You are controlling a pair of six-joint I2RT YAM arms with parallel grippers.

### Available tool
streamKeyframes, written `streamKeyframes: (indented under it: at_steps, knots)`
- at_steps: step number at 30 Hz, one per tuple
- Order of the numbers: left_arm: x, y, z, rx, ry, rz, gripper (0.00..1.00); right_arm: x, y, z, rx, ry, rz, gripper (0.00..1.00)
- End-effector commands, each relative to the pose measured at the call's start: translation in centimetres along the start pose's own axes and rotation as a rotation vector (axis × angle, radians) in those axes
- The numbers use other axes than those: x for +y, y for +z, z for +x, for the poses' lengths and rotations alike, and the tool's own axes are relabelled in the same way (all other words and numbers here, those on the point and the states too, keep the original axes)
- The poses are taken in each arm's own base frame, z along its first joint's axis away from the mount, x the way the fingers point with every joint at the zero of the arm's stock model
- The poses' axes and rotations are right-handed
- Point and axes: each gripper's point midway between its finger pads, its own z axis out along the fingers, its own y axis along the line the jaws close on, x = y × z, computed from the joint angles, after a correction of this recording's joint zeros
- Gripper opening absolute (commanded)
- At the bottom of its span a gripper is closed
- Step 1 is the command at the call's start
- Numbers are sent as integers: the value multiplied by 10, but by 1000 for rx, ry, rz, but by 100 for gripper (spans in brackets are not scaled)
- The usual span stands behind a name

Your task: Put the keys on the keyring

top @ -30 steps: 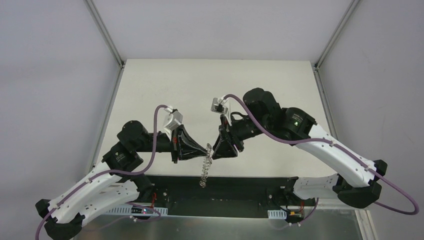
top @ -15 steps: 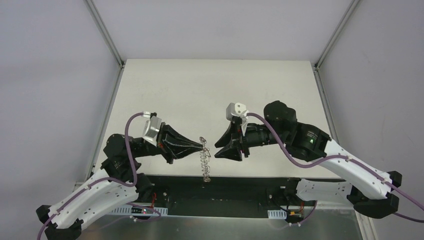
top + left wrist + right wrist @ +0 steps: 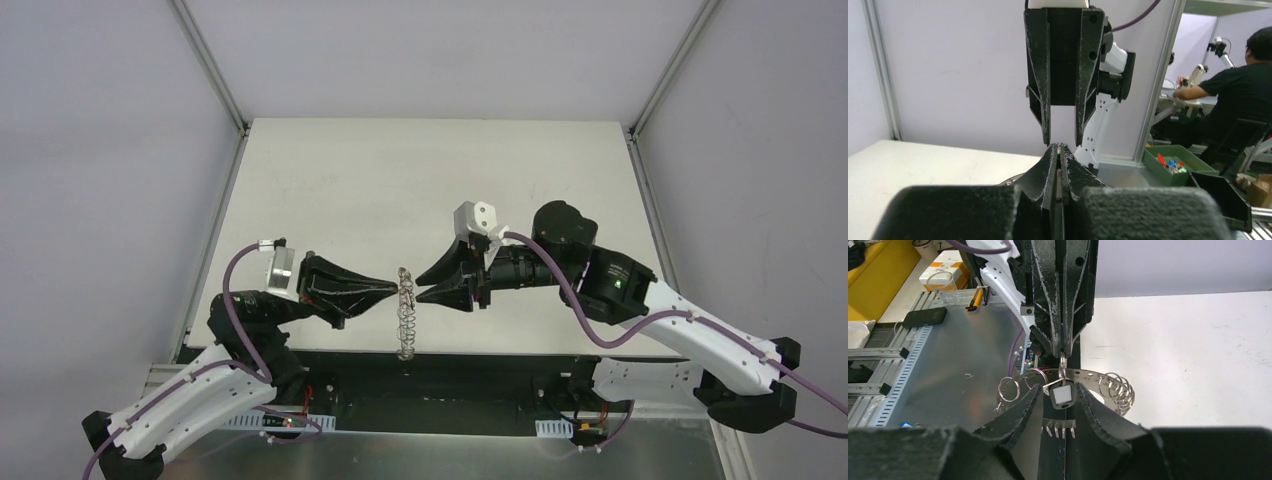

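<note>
The keyring (image 3: 405, 318), a silvery band fringed with wire loops, hangs floppy in the air above the table's near edge. My left gripper (image 3: 398, 284) is shut on one small loop at its top; the right wrist view shows the pinch (image 3: 1063, 354). My right gripper (image 3: 422, 286) faces it, open, its tips just short of the ring. In the right wrist view the key (image 3: 1061, 395), a small dark tag with a pale face, hangs from the keyring (image 3: 1118, 387) between my right fingers (image 3: 1025, 407). In the left wrist view my shut left gripper (image 3: 1060, 148) points at the open right gripper (image 3: 1063, 140).
The white table (image 3: 400, 180) stretches away behind the grippers, with a black strip (image 3: 480, 365) along its near edge. Beyond the cell are a metal bench with a phone (image 3: 925, 316), a green bin (image 3: 1173, 162) and a seated person (image 3: 1243, 95).
The grippers drew apart, the left one carrying the ring leftwards. The right gripper has now come back to the ring with its jaws open just short of it. The ring hangs slightly higher.
</note>
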Motion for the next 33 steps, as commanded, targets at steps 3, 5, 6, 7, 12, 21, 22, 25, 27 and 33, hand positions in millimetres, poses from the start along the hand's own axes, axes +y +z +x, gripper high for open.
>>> streamKeyframes:
  at_steps: [3, 5, 6, 7, 12, 21, 22, 25, 27, 33]
  knots:
    - [-18, -5, -52, -264, 117, 53, 0, -1, 3, -41, -119, -112, 5, 31]
    - [-19, -8, -55, -289, 140, 59, 0, -3, 6, -44, -121, -120, 6, 31]
    - [-21, -8, -57, -300, 150, 67, 0, -4, 7, -46, -120, -122, 7, 31]
    - [-22, -8, -57, -308, 154, 74, 0, -5, 8, -49, -122, -126, 9, 31]
    - [-29, -12, -64, -352, 187, 109, 0, -6, 13, -59, -129, -142, -2, 31]
    - [-36, -15, -80, -412, 217, 118, 0, 6, 23, -78, -163, -132, -87, 31]
    - [-37, -15, -83, -419, 226, 120, 0, 7, 24, -80, -163, -130, -95, 31]
    - [-39, -17, -89, -448, 245, 123, 0, 13, 24, -89, -184, -129, -122, 31]
    - [-43, -18, -93, -468, 258, 136, 0, 17, 23, -97, -206, -134, -137, 31]
    - [-49, -27, -104, -538, 300, 140, 0, 21, 22, -105, -217, -134, -148, 31]
